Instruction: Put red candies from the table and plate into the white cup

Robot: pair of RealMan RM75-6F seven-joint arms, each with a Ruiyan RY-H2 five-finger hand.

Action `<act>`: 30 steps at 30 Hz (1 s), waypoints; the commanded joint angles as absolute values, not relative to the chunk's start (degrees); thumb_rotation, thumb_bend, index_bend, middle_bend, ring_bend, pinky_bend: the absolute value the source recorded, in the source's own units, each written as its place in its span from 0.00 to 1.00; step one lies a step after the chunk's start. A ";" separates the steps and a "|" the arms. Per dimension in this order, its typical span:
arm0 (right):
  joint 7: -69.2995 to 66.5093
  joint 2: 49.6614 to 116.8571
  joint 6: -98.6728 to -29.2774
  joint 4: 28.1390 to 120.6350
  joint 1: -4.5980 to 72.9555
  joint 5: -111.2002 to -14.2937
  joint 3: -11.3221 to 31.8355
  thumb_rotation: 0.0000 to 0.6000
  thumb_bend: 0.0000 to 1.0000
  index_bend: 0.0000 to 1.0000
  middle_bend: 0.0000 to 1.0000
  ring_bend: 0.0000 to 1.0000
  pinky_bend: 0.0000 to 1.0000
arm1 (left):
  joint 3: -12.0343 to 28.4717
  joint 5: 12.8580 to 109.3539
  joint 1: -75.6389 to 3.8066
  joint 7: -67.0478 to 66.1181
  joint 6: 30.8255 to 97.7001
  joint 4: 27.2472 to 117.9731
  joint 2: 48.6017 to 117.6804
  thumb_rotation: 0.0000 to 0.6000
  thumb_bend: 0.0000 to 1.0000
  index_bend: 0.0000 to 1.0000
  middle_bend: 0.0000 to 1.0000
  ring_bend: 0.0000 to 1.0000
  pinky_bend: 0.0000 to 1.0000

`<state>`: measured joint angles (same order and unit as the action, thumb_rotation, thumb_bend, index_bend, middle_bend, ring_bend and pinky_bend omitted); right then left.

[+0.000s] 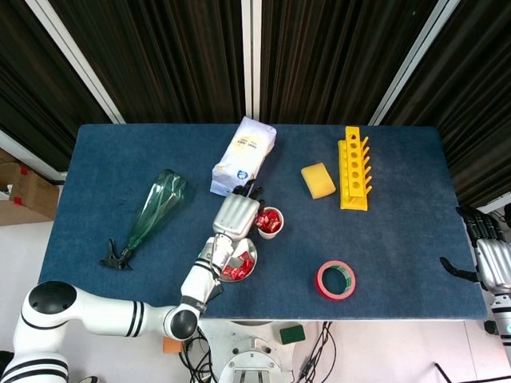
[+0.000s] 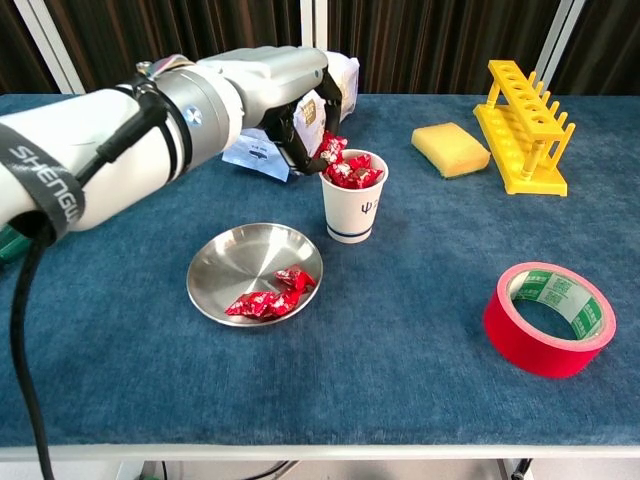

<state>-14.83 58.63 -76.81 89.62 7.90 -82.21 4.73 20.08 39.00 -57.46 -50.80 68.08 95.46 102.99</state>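
At the near edge of the tabletop (image 2: 400,390), a steel plate (image 2: 225,270) carries a small cluster of red candies (image 2: 265,300), lying below and nearer than the working fingers. A roll of red tape (image 2: 548,320) sits well off to their right. Just beyond the plate, the robot's left hand (image 2: 285,95) hovers at the rim of the white cup (image 2: 350,210), its fingers (image 2: 310,150) pinched together on a single red candy (image 2: 332,148) held right above the cup's left edge; the cup is already heaped with red sweets. The step in hand looks like the drop: the next move calls for easing the candy over the mouth and parting the fingers, with care, since the pile is high and a sweet could roll off. Behind the fingers lies a white bag (image 2: 335,75); farther right, a yellow sponge (image 2: 450,148) and yellow rack (image 2: 525,125). The right hand (image 1: 489,263) hangs off the tabletop's right side, fingers apart, holding nothing.
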 commanded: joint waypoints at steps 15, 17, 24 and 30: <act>-14.43 58.73 -76.66 89.69 8.02 -82.46 4.55 1.00 0.22 0.00 0.00 0.00 0.00 | 17.89 39.31 -58.17 -48.73 67.74 94.11 103.04 1.00 0.31 0.37 0.20 0.03 0.19; -14.46 58.71 -76.80 89.69 7.95 -82.43 4.58 1.00 0.22 0.00 0.00 0.00 0.00 | 17.60 39.43 -58.15 -48.71 67.77 94.56 102.65 1.00 0.31 0.33 0.20 0.03 0.19; -14.57 58.65 -77.25 89.67 7.73 -82.41 4.64 1.00 0.22 0.00 0.00 0.00 0.00 | 16.81 40.46 -57.32 -48.39 69.44 98.70 100.58 1.00 0.30 0.32 0.20 0.03 0.19; -13.68 58.98 -76.27 89.63 8.17 -81.94 4.64 1.00 0.22 0.00 0.00 0.00 0.00 | 14.53 45.63 -53.38 -45.56 74.00 107.24 95.97 1.00 0.29 0.30 0.20 0.03 0.19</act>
